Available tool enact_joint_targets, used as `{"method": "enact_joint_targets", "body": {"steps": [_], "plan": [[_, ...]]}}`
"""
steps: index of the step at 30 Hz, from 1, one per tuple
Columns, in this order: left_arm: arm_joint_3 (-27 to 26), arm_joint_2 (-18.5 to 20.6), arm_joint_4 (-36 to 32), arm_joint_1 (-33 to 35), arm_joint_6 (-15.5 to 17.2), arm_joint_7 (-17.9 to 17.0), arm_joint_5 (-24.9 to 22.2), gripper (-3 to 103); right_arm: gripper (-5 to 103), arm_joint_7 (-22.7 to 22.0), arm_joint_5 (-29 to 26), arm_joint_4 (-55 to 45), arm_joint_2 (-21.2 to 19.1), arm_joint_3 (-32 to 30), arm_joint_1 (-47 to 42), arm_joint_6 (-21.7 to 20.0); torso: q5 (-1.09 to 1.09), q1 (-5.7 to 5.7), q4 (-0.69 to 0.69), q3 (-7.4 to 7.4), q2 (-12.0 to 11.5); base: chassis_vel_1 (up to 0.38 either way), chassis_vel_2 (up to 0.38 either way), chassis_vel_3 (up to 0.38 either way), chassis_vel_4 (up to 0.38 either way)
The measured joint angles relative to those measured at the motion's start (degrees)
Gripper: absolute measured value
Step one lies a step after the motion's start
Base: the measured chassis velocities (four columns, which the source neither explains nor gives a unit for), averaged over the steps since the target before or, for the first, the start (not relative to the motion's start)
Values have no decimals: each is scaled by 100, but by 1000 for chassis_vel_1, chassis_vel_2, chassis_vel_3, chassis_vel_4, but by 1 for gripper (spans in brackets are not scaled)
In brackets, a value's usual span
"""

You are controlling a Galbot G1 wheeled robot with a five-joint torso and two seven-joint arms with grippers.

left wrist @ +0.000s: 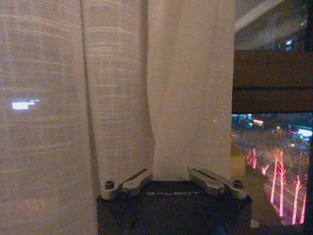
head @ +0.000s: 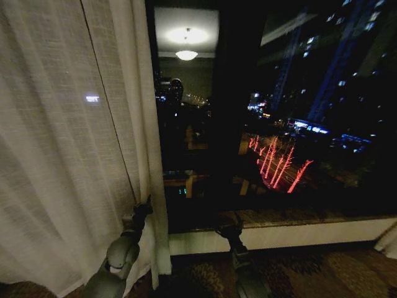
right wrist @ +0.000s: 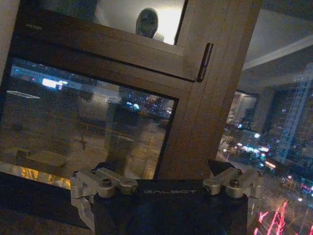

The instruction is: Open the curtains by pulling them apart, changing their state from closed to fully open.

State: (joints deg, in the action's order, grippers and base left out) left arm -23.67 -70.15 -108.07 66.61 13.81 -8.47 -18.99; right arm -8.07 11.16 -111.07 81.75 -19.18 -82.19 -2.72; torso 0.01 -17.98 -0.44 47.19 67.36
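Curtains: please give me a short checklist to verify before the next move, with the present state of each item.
1. Left curtain pulled off the window: ok.
2. Left gripper on the curtain's edge fold: ok, fabric sits between its fingers.
3. Grip firm: cannot tell.
4. Right gripper free: ok, open, facing the window frame.
5. Right curtain fully open: cannot tell, only a corner shows.

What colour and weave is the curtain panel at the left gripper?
Cream-white sheer curtain with a fine grid-like weave and soft vertical pleats, clearest in the left wrist view.
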Motion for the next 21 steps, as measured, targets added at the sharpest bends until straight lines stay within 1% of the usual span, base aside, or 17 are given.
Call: {"method": "enact_joint_targets", "body": {"steps": [5, 10, 14, 21], "plan": [[-73, -18, -35, 77, 1, 32, -4, 1, 100, 4, 5, -3, 6, 8, -1, -4, 0, 0, -1, 0, 0, 8, 12, -12, -9], [-154, -33, -59, 157, -11, 139, 0, 1, 100, 4, 9, -3, 44, 37, -4, -4, 1, 0, -1, 0, 0, 95, 87, -86, -103], [-195, -38, -80, 189, -17, 148, 4, 1, 100, 4, 18, 1, 51, 55, -7, -1, 1, 0, -1, 0, 0, 182, 194, -167, -157], [-308, -36, -201, 311, -25, 154, 2, 1, 100, 6, 20, -6, 34, 67, -47, 43, 1, 0, 0, 0, 0, 267, 274, -266, -277]]}}
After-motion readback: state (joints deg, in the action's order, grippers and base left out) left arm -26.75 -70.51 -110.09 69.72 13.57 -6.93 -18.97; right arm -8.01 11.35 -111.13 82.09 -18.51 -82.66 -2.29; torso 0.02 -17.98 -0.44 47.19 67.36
